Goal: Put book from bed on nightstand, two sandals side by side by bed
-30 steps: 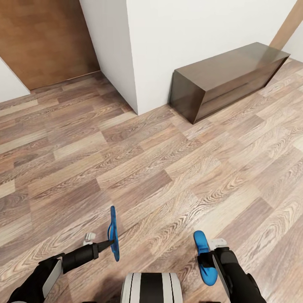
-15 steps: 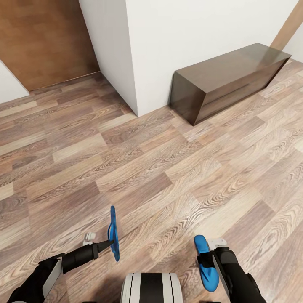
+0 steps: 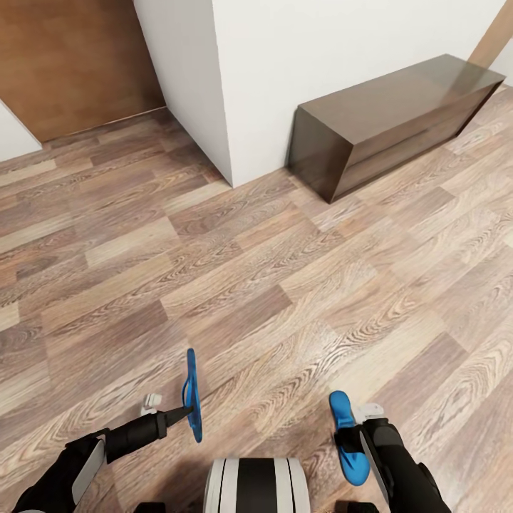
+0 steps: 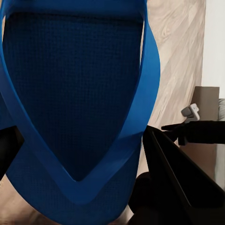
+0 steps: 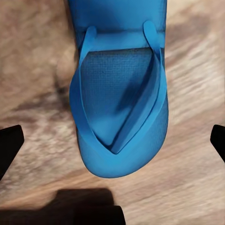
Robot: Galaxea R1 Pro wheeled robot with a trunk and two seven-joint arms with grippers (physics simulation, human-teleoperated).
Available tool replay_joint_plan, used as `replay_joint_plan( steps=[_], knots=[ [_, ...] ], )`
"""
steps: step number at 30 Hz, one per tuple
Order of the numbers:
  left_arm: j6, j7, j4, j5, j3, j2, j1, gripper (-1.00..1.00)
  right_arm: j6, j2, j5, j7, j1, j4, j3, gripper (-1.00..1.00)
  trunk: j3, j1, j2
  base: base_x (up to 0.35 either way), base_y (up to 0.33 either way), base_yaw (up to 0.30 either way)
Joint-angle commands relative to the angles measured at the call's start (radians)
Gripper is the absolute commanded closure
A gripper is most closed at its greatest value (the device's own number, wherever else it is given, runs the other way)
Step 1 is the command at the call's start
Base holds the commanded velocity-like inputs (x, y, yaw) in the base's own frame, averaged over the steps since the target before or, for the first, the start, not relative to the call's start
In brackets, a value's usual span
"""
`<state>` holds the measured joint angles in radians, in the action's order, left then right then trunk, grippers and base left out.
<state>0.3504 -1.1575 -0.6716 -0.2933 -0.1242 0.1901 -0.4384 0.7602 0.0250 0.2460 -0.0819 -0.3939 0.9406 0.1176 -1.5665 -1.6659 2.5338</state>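
Observation:
Two bright blue sandals are in view, one in my left hand, one on the wood floor under my right. My left gripper is shut on the left sandal, which stands on edge; close up, its sole and straps show beside a dark finger. My right gripper is open over the right sandal, which lies flat, strap side up, with dark fingertips at either side. The book, bed and nightstands are out of view.
A long dark-brown dresser stands against the white wall at the back right. A white wall corner juts out ahead, with a brown wooden door at the back left. Wood floor stretches between.
The whole picture has shifted a little: the dresser and the wall sit slightly higher, so the camera has moved. The left sandal stays in its gripper and the right one on the floor as before.

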Motion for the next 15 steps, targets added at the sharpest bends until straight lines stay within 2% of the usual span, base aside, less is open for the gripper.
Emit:
replay_joint_plan(
  steps=[1, 6, 11, 15],
  knots=[
    [0.009, -0.004, 0.000, -0.004, 0.000, 0.000, 0.000, 1.00, 0.004, 0.001, 0.010, -0.009, 0.000, 0.002, 0.004, -1.00, -0.005, 0.000, 0.000, 0.000, 0.000, 0.000],
    [0.009, -0.004, 0.001, -0.003, 0.000, 0.000, 0.000, 1.00, 0.004, 0.001, 0.010, -0.009, 0.000, 0.003, 0.004, -1.00, -0.024, -0.002, 0.002, 0.000, 0.000, 0.000],
    [0.009, -0.003, 0.002, -0.004, 0.000, -0.001, 0.000, 1.00, -0.003, 0.001, 0.010, -0.009, 0.000, 0.006, 0.003, -1.00, -0.024, -0.002, 0.002, 0.000, 0.000, 0.000],
    [0.008, -0.003, 0.003, -0.004, 0.000, -0.001, 0.000, 1.00, -0.153, 0.000, 0.009, -0.009, 0.000, 0.007, 0.006, -1.00, -0.024, -0.002, 0.002, 0.000, 0.000, 0.000]
  ],
)
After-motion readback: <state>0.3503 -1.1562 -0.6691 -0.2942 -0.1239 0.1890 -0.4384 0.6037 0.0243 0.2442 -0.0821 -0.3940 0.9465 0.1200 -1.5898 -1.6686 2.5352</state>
